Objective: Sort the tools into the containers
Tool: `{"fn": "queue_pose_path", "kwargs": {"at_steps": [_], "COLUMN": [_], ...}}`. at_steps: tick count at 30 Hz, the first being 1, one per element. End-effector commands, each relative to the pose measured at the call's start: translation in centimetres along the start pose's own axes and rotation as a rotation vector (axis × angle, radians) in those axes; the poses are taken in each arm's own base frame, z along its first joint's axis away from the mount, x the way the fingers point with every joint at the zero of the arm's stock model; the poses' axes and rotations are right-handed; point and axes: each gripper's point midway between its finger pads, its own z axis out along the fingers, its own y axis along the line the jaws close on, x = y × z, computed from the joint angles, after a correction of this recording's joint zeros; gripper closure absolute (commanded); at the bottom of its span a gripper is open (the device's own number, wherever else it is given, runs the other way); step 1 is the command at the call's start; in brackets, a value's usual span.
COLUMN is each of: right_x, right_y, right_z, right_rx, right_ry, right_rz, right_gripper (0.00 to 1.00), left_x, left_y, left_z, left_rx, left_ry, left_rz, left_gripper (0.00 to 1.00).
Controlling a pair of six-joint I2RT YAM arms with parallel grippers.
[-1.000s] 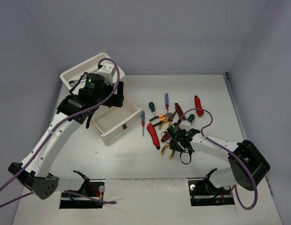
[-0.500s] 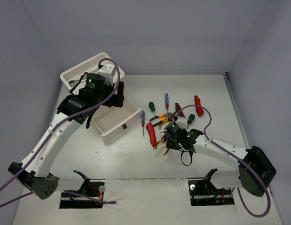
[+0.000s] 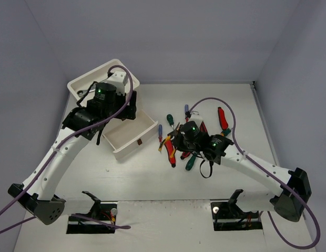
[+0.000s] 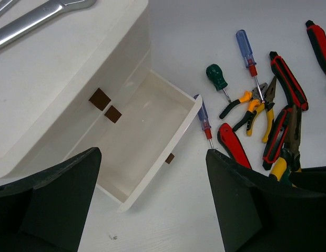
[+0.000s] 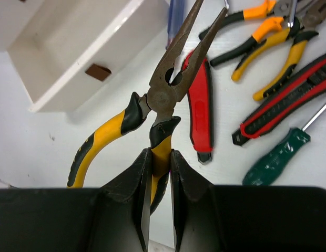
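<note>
My right gripper (image 5: 160, 157) is shut on one handle of yellow-black long-nose pliers (image 5: 168, 94) and holds them above the table, nose pointing away. In the top view it (image 3: 176, 140) hovers over the tool pile (image 3: 197, 128), to the right of the open white drawer (image 3: 130, 134). My left gripper (image 4: 152, 210) is wide open and empty above the drawer's back end. The white drawer box (image 4: 58, 79) has silver wrenches (image 4: 37, 18) in its top tray. The drawer looks empty.
On the table lie blue screwdrivers (image 4: 246, 47) (image 4: 203, 118), green screwdrivers (image 4: 216, 77) (image 5: 273, 160), a red cutter (image 5: 200, 105), orange-handled pliers (image 5: 268, 37), red-black utility knives and a red-handled tool (image 3: 222, 118). Grey walls enclose the table.
My right gripper has lifted the yellow-black pliers out of the pile and carried them up and left towards the drawer. The left arm has not moved.
</note>
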Motion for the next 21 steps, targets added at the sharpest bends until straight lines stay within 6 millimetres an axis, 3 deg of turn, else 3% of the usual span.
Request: {"fn": "queue_pose_path", "kwargs": {"at_steps": [1,8,13,17,18,20,21], "right_x": [-5.0,-9.0,-9.1,-7.5,-7.9,-7.0,-7.3], "right_y": [4.0,9.7,12.8,14.3,14.8,15.5,16.1], "right_z": [2.0,6.8,11.7,15.6,15.4,17.1,17.3], "right_rx": [-0.026,-0.028,-0.024,-0.017,-0.03,-0.028,-0.04], "right_ry": [-0.127,-0.185,-0.17,-0.134,-0.143,-0.127,-0.133], "right_rz": [0.001,0.032,0.027,0.019,0.031,0.033,0.036], "right_gripper": [1.0,1.0,1.0,1.0,1.0,0.99,0.92], "left_x": [-3.3,-3.1,-2.7,-2.2,-2.1,-1.9,-1.8], "left_y": [0.9,2.8,4.2,5.2,5.3,5.5,5.6], "left_z": [-2.6,-3.9,-4.9,-5.7,-5.9,-6.1,-6.2], "left_rx": [-0.039,-0.119,-0.182,-0.22,-0.225,-0.231,-0.233], "left_ry": [-0.133,-0.156,-0.158,-0.157,-0.158,-0.155,-0.157], "left_rz": [-0.006,0.003,0.016,0.019,0.019,0.02,0.018], "left_gripper": [0.22,0.22,0.22,0.22,0.22,0.22,0.22]}}
